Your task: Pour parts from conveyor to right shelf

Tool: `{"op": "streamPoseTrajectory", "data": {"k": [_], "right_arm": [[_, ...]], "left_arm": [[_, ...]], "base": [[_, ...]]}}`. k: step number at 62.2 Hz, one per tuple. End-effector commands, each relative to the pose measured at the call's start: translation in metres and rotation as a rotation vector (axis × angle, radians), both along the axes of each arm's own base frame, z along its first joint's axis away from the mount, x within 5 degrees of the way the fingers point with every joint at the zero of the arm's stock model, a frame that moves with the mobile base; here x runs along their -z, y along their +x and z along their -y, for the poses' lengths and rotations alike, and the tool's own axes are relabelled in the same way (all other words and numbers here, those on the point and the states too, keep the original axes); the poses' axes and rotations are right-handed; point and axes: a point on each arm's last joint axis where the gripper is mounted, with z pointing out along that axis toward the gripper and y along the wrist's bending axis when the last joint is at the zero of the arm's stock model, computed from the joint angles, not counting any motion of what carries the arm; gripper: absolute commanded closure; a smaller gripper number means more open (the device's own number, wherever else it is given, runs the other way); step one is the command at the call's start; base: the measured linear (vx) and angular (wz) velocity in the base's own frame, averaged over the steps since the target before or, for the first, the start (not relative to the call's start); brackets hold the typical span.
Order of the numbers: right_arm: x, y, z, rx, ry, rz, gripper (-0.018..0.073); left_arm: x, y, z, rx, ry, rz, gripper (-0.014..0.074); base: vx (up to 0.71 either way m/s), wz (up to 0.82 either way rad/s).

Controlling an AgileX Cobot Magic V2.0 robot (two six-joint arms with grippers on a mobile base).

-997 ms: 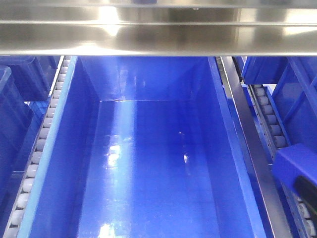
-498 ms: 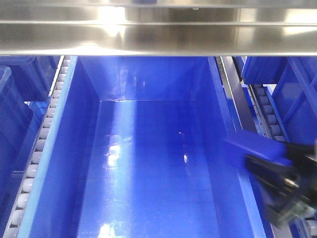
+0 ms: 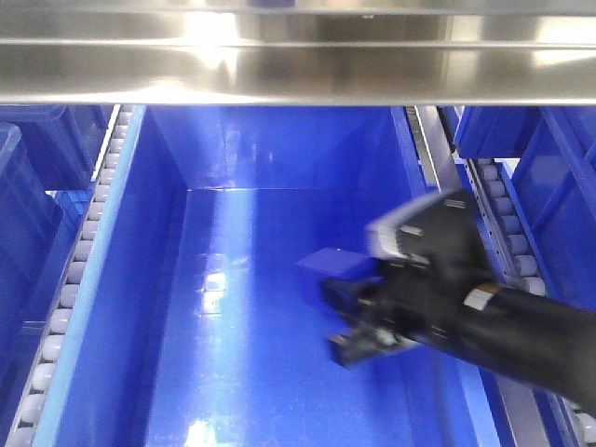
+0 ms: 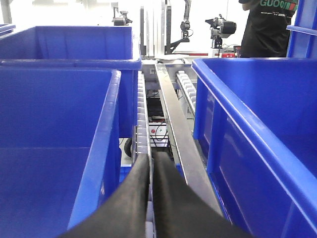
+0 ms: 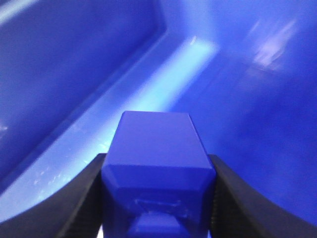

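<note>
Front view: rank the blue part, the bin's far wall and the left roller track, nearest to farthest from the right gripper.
1. Blue part: held in the right gripper, over the bin floor.
2. Bin's far wall: straight ahead, under the steel rail.
3. Left roller track: outside the bin's left wall.

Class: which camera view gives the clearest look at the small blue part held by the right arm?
The right wrist view: the part shows large at the lower middle, clamped between the dark jaws. The front-facing view shows it small and blurred at the right gripper, over the bin. The left wrist view misses it.
</note>
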Motion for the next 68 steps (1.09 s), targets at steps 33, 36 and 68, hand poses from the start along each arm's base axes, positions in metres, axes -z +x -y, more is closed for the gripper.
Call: {"op": "streamPoseTrajectory", "data": {"k": [33,36,68], "right_arm": [[0.033,0.064,-0.050,0.010,-0.054,-0.112,0.0070],[0.033,0.065,-0.049,0.016,-0.049,-0.116,0.0062],[-0.020,0.048,-0.022,0.064,0.063,0.017,0.0062]], "left_arm": [[0.003,0.000,0.000,0.001,-0.010,0.053,0.0603],[0.003,0.000,0.000,0.001,-0.010,0.053,0.0603],[0.003,0.000,0.000,0.001,-0.010,0.053,0.0603]], "base": [[0.00,0.00],[0.00,0.00],[0.00,0.00]]}}
